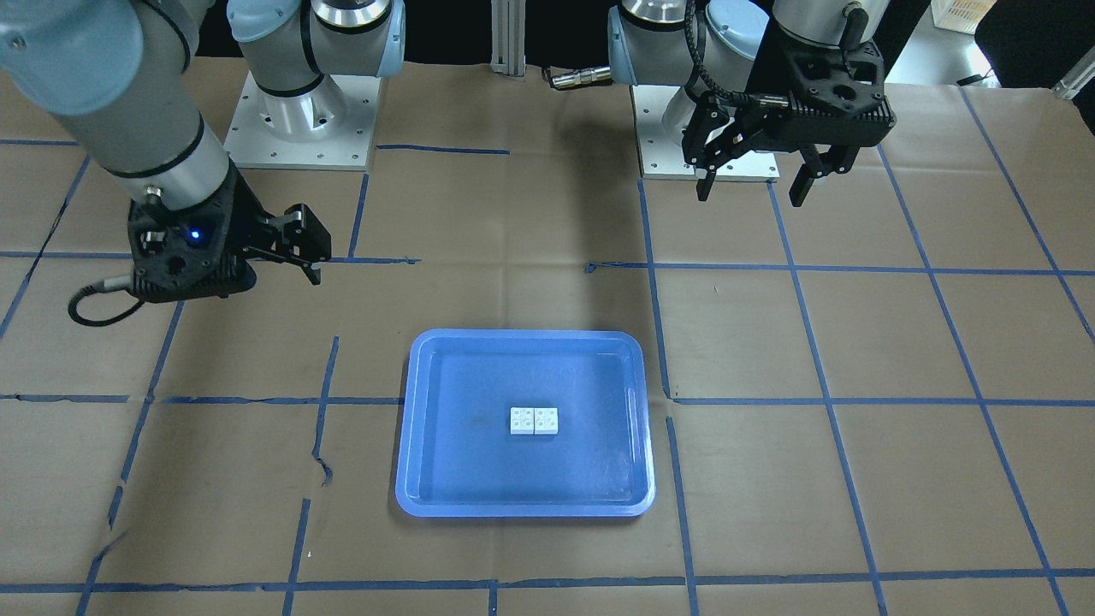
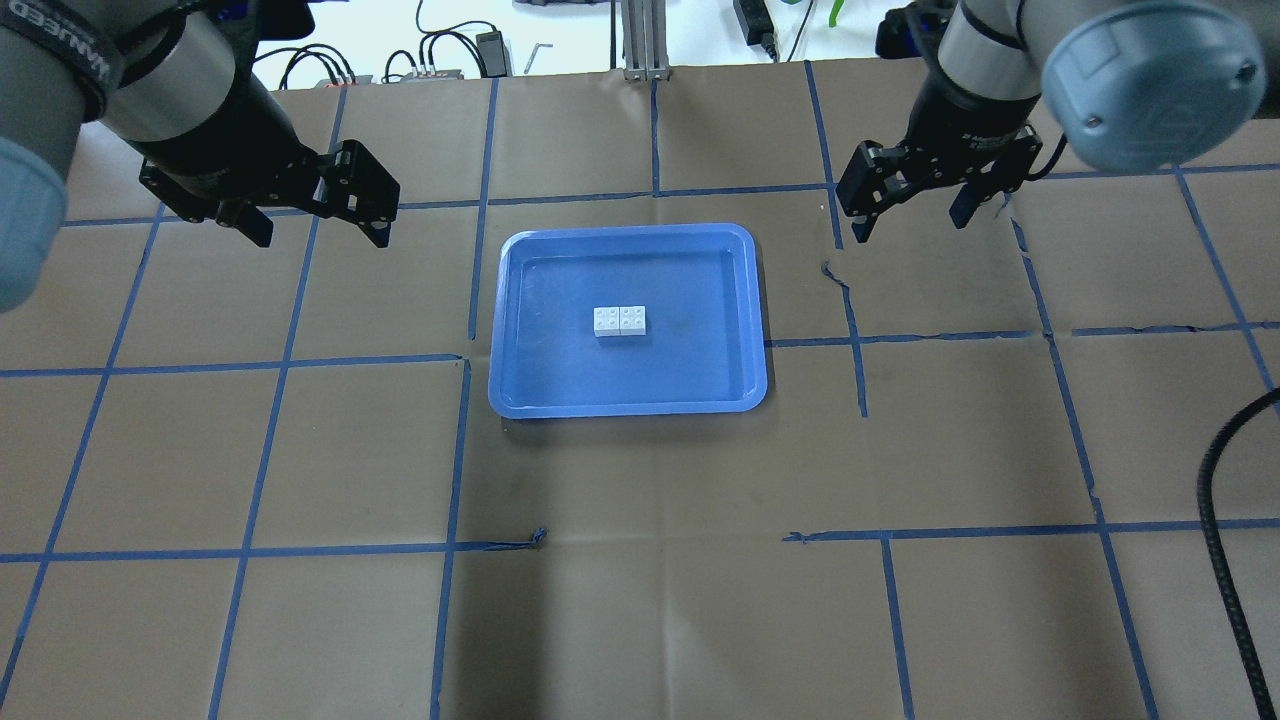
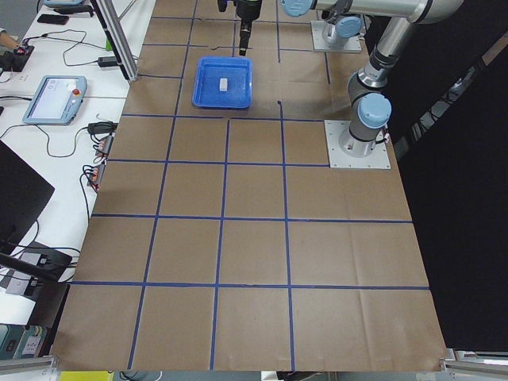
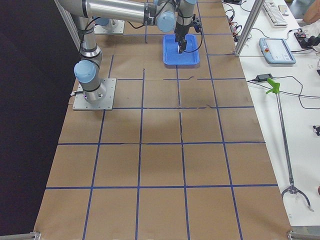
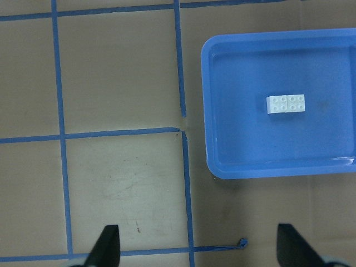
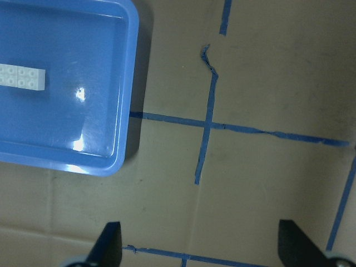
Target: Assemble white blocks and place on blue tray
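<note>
- Clock directions follow the overhead view, with 12 o'clock pointing away from my base.
- The blue tray lies flat near the middle of the table.
- The two white blocks sit at the tray's centre, studs up. They touch side by side in a row running from 9 to 3 o'clock, apart from every rim.
- My left gripper hangs above the table at 10 o'clock from the tray. Its fingers are spread wide and there is nothing between them.
- My right gripper hangs at 2 o'clock from the tray, its fingers likewise parted and holding nothing.
- Both grippers are outside the tray's rim and well apart from the blocks.
- Brown paper covers the table, crossed by blue tape lines in a grid.
- A ragged end of tape lies near the tray's right rim, between the tray and my right gripper.
- An aluminium post stands at the far edge at 12 o'clock, beyond the tray.
- A black cable curves in at the table's right side, at about 4 o'clock, well apart from the tray.
- From each gripper toward the blocks there is flat paper and tape, then the tray's raised rim, then the tray floor.
- A broad stretch of paper runs from the tray toward 6 o'clock, up to the near edge.
- Toward 9 and 3 o'clock the paper runs on to the edges of the overhead view.
</note>
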`<action>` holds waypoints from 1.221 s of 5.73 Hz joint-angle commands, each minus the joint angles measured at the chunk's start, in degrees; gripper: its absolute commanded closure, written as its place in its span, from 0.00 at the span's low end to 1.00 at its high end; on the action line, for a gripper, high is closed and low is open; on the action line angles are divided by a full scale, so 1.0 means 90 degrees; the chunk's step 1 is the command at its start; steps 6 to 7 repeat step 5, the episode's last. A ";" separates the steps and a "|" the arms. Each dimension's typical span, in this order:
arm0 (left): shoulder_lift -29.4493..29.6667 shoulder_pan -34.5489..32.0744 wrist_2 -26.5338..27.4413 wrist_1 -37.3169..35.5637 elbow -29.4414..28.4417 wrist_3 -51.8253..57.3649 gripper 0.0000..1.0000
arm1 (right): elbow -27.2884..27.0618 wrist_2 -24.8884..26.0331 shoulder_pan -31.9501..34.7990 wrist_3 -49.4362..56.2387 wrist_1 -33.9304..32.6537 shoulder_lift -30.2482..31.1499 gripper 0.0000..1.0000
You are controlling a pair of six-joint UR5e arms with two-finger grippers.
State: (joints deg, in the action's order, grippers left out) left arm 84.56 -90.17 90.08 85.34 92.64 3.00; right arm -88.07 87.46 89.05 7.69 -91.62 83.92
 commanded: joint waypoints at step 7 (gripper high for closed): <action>0.0019 0.0000 0.0000 -0.0010 0.0000 -0.0011 0.01 | 0.0645 0.0086 0.0066 -0.0904 0.1361 0.0353 0.00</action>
